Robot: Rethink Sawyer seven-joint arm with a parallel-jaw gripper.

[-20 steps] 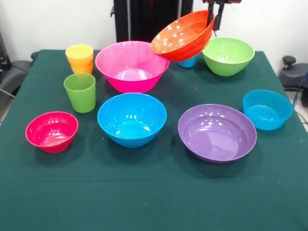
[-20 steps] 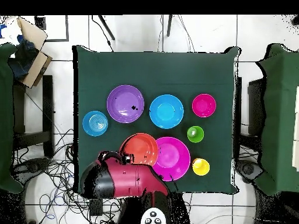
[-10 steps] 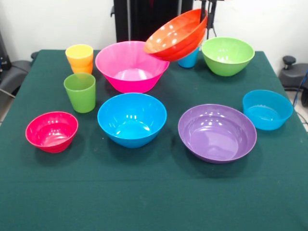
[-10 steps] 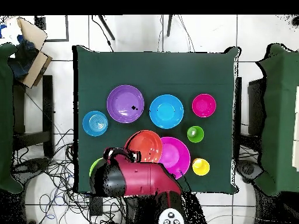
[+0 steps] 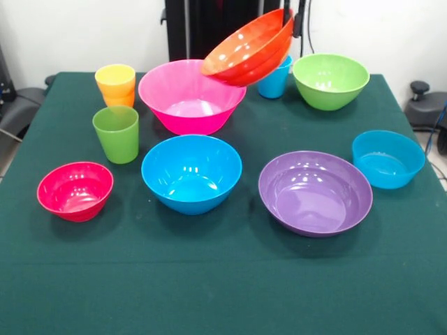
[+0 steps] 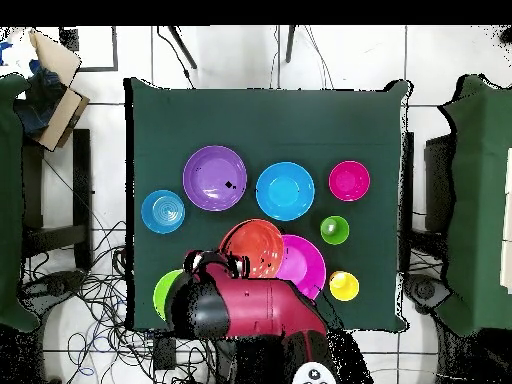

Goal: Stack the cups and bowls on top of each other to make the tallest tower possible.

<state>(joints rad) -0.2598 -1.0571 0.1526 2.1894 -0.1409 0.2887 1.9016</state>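
Observation:
My gripper (image 5: 296, 19) is shut on the right rim of the large orange bowl (image 5: 248, 47) and holds it tilted in the air, over the right edge of the large pink bowl (image 5: 190, 94). In the overhead view the orange bowl (image 6: 252, 248) overlaps the pink bowl (image 6: 305, 266). The blue cup (image 5: 274, 81) stands behind the orange bowl, next to the light green bowl (image 5: 330, 80). The yellow cup (image 5: 115, 77) sits in the orange cup (image 5: 120, 99). The green cup (image 5: 116, 132), red-pink bowl (image 5: 75, 190), blue bowl (image 5: 191, 172), purple bowl (image 5: 315, 192) and light blue bowl (image 5: 387, 158) stand apart on the table.
The dark green tablecloth (image 5: 223, 279) covers the table. The robot's red arm (image 6: 245, 310) hides part of the light green bowl (image 6: 163, 292) in the overhead view. Cables lie on the floor (image 6: 90, 300) beside the table.
The gripper has carried the orange bowl leftward and a little higher in the front view, further over the pink bowl. The blue cup now shows more fully.

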